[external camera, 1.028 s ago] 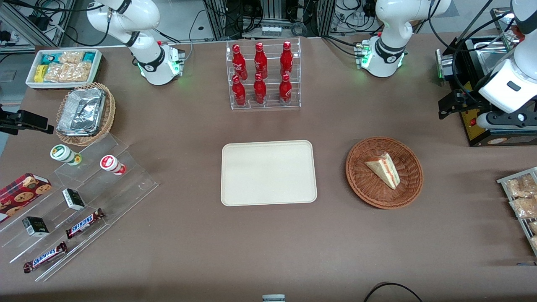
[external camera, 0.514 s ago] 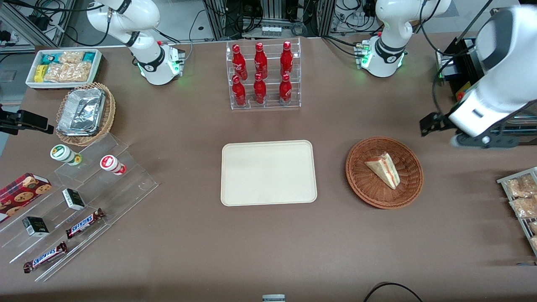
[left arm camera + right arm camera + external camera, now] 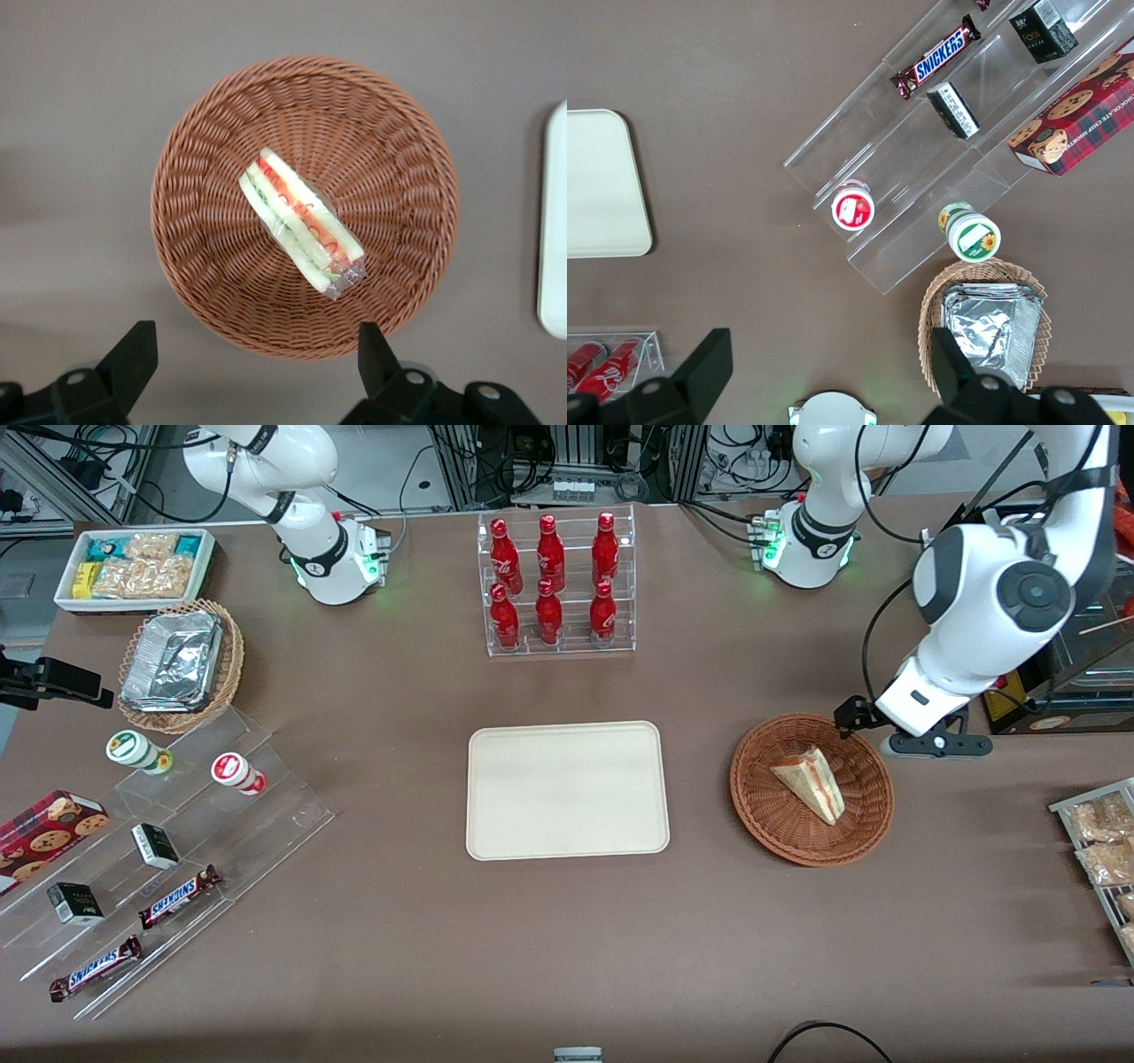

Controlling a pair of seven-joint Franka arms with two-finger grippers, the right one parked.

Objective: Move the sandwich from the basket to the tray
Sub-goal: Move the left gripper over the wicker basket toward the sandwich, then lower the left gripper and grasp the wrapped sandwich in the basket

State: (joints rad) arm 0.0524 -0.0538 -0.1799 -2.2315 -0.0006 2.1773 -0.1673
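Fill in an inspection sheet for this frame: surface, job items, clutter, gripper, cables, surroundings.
Surface: brown table, flat, no spills seen.
Sandwich: wrapped wedge lying in the basket, not yet gripped.
Tray: bare, beside the basket toward the parked arm's end.
Clutter: bottle rack farther from the front camera than the tray; foil containers, snack box, Snickers bars and cookie box toward the parked arm's end; snack packets toward the working arm's end.
Gripper: open, above the basket's rim, apart from the sandwich.
Cables: black cable at the table's near edge.
Surroundings: framing and wiring past the arm bases.
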